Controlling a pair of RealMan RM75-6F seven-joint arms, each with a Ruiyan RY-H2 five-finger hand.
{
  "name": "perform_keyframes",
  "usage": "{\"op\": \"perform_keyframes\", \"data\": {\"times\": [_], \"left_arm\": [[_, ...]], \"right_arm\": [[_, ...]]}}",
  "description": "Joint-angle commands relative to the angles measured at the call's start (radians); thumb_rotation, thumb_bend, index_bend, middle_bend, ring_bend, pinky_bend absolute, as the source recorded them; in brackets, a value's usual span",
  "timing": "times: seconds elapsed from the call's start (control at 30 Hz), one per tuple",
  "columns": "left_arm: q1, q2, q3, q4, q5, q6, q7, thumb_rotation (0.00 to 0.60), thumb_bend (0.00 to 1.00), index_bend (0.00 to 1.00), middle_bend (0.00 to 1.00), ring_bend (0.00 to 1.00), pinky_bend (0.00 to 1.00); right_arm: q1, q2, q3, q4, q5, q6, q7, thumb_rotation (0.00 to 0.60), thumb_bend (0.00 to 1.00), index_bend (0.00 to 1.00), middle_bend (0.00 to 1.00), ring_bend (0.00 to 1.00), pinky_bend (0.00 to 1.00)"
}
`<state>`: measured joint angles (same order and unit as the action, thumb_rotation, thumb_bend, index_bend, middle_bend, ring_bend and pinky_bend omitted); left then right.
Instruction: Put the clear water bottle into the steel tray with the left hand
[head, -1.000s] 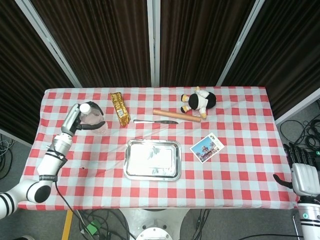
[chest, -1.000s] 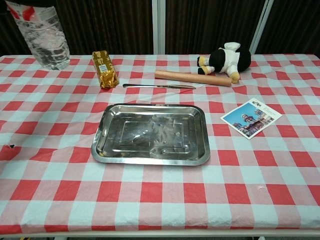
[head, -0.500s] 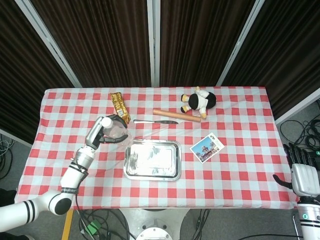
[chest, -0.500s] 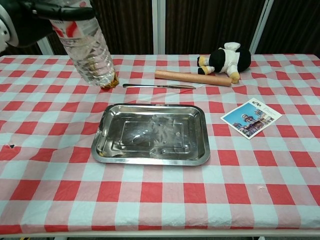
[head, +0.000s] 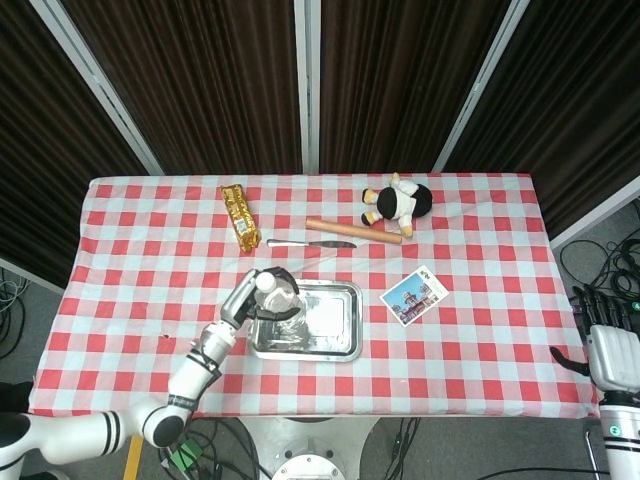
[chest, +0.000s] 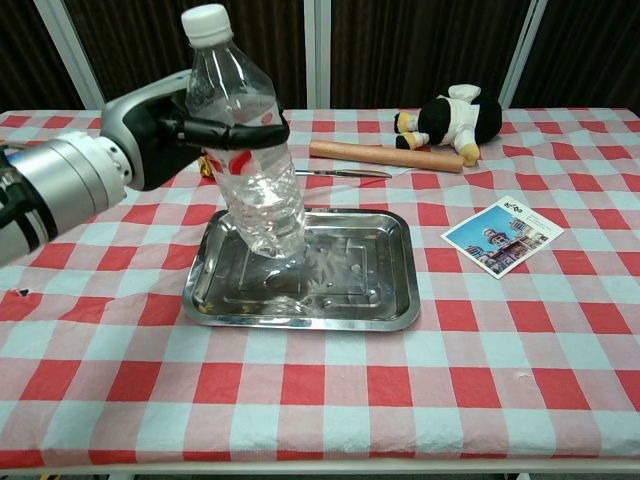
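Observation:
My left hand (chest: 165, 128) (head: 252, 296) grips the clear water bottle (chest: 248, 165) (head: 276, 297) around its red label. The bottle has a white cap, leans a little and is over the left half of the steel tray (chest: 375, 305) (head: 335, 345). Whether its base touches the tray floor I cannot tell. My right hand (head: 612, 350) shows only in the head view, off the table's right edge, fingers apart and holding nothing.
On the red-checked cloth behind the tray lie a gold packet (head: 237, 212), a table knife (chest: 318, 172), a wooden rolling pin (chest: 385, 157) and a black-and-white plush toy (chest: 450, 118). A postcard (chest: 503, 235) lies to the right of the tray.
My left hand has carried the bottle from the table's far left, rightward and down, to over the tray's left half. The right hand has stayed put.

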<state>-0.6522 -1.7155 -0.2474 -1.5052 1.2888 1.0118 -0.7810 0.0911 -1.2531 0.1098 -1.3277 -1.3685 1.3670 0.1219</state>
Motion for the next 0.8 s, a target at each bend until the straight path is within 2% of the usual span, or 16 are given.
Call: {"op": "perform_keyframes", "data": {"times": [0.03, 0.27, 0.8], "left_arm": [[0.016, -0.033, 0.025, 0.030, 0.027, 0.031, 0.011, 0.600, 0.22, 0.59, 0.59, 0.44, 0.44], [0.034, -0.080, 0.056, 0.101, 0.081, 0.084, 0.043, 0.600, 0.22, 0.59, 0.59, 0.44, 0.44], [0.042, -0.090, 0.070, 0.168, 0.089, 0.040, -0.021, 0.600, 0.18, 0.55, 0.56, 0.43, 0.44]], "right_arm": [[0.003, 0.001, 0.003, 0.002, 0.009, -0.013, 0.003, 0.600, 0.10, 0.04, 0.02, 0.00, 0.00], [0.007, 0.000, 0.003, -0.002, 0.012, -0.018, -0.004, 0.600, 0.10, 0.04, 0.02, 0.00, 0.00], [0.009, -0.001, 0.003, -0.004, 0.013, -0.022, -0.005, 0.600, 0.10, 0.06, 0.02, 0.00, 0.00]]}}
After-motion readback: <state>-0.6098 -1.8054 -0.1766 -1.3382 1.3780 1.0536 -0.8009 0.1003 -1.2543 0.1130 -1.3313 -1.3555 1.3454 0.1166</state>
